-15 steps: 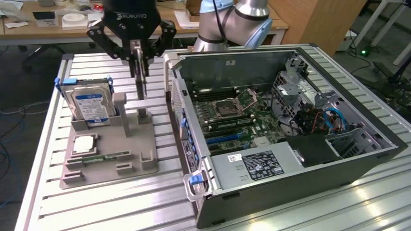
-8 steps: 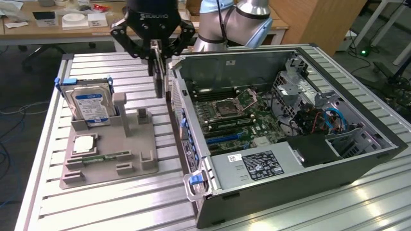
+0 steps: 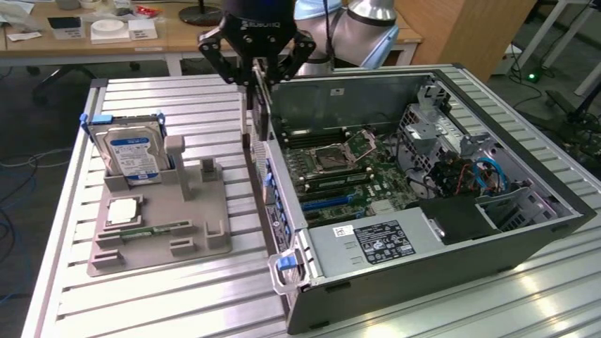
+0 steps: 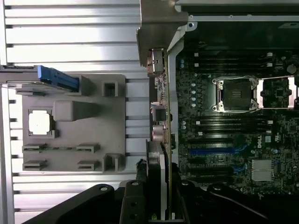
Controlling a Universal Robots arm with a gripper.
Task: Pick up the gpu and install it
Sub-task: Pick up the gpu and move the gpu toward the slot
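Gripper [image 3: 260, 79]: black body, white ROBOTIQ lettering, 2 black linkage fingers [image 3: 212, 51]. Arm [image 3: 371, 10]: silver-grey rounded joints, pale blue cap, black cable.

Black gripper [image 3: 261, 74], dark gpu [image 4: 158, 115], green motherboard [image 3: 344, 173]

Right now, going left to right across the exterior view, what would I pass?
hard drive → grey holder's empty upright slot → the gpu, held in the gripper → CPU socket → blue cables
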